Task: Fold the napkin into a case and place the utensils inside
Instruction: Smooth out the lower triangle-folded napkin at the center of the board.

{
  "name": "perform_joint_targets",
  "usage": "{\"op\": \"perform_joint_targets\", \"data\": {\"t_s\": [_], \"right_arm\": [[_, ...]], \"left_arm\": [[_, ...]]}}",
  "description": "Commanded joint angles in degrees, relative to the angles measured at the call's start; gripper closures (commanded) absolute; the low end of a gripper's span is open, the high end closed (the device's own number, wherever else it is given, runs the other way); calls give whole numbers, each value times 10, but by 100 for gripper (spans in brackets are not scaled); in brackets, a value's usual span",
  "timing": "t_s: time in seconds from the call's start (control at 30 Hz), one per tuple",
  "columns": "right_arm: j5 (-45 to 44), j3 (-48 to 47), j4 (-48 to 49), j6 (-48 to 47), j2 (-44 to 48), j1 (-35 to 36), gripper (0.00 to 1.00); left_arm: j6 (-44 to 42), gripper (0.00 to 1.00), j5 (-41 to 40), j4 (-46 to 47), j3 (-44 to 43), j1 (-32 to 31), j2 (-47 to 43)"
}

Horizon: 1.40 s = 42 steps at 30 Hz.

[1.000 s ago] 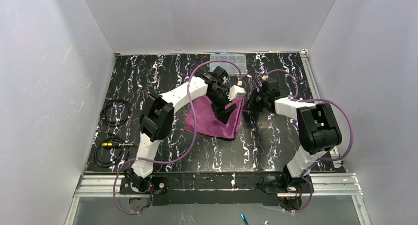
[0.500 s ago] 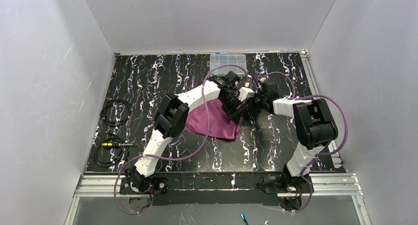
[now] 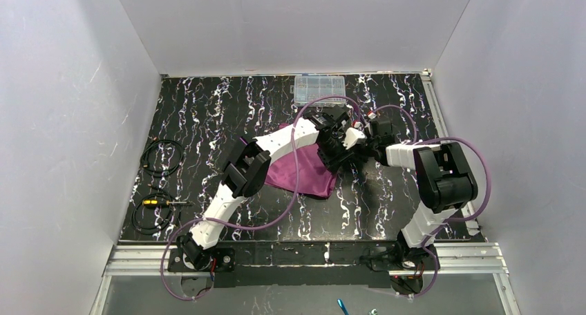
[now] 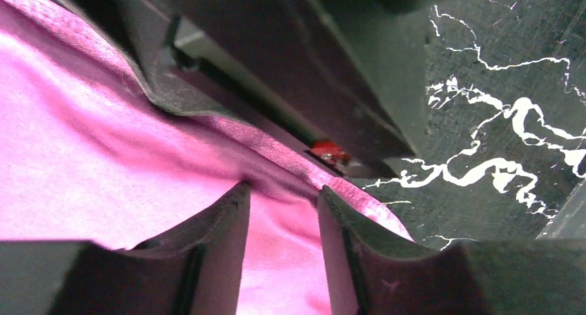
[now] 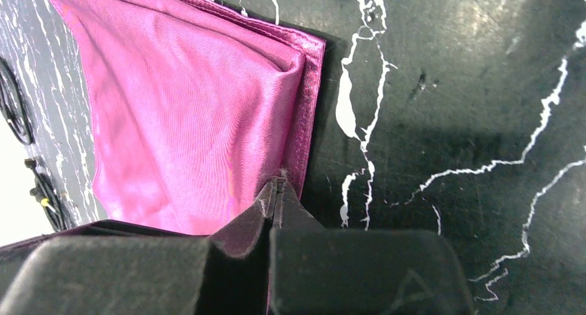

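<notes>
Table [image 3: 207,121], one, black marble. Napkin [image 3: 307,177], one: plum, sheeny, folded (hems stacked), flat mid-table. Clear box [image 3: 318,87], one, far edge. Grippers, two: left gripper [image 4: 283,191] jaws apart over cloth; right gripper [image 5: 276,187] closed at hem.

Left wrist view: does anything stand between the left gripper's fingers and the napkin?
Nothing visible does. The left gripper hangs open right over the napkin, and bare cloth shows in the gap between its fingers. The right gripper, shut, sits at the napkin's hem close by, not between the two.
</notes>
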State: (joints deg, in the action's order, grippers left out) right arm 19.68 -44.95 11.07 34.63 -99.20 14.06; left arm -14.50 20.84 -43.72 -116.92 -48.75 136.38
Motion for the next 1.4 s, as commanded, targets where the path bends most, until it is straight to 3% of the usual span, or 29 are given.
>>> {"op": "perform_joint_targets", "data": {"t_s": [0.0, 0.13, 0.17, 0.2, 0.23, 0.43, 0.53, 0.57, 0.6, 0.67, 0.8, 0.9, 1.0, 1.17, 1.37], "right_arm": [[7, 28, -5, -7, 30, 0, 99], [10, 43, -1, -6, 41, -1, 99], [11, 47, -1, -5, 44, -2, 99], [11, 51, 0, -4, 47, -2, 99], [11, 56, 2, -4, 51, -3, 99], [16, 74, 6, -4, 70, -4, 99], [19, 75, 6, -4, 79, -5, 99], [20, 76, 6, -4, 82, -5, 99], [20, 78, 8, -2, 84, -5, 99], [20, 84, 17, 3, 85, -5, 99], [25, 100, 47, 21, 84, -5, 99], [29, 113, 66, 39, 85, -5, 99], [26, 123, 72, 46, 96, -4, 99], [24, 137, 70, 53, 113, 1, 99], [21, 149, 74, 55, 122, 4, 99]], "left_arm": [[-8, 63, -42, -26, -20, 1, 17], [0, 67, -31, -37, -24, 0, 19], [1, 73, -29, -40, -24, 0, 20], [-1, 90, -26, -45, -25, 1, 21], [-3, 100, -25, -50, -26, 0, 23], [0, 100, -17, -68, -23, 0, 14], [11, 64, -39, -66, -16, 0, -12], [11, 30, -53, -64, -11, 0, -24], [3, 15, -70, -58, -5, 1, -40], [-24, 2, -97, -53, -1, 0, -70], [-82, 1, -143, -98, -39, 0, -113], [-49, 1, -191, -85, 2, 4, -143], [-79, 10, -119, -102, 56, 4, -157], [-87, 14, -145, 16, 200, -44, -200], [-74, 13, -200, 64, 216, -76, -180]]}}
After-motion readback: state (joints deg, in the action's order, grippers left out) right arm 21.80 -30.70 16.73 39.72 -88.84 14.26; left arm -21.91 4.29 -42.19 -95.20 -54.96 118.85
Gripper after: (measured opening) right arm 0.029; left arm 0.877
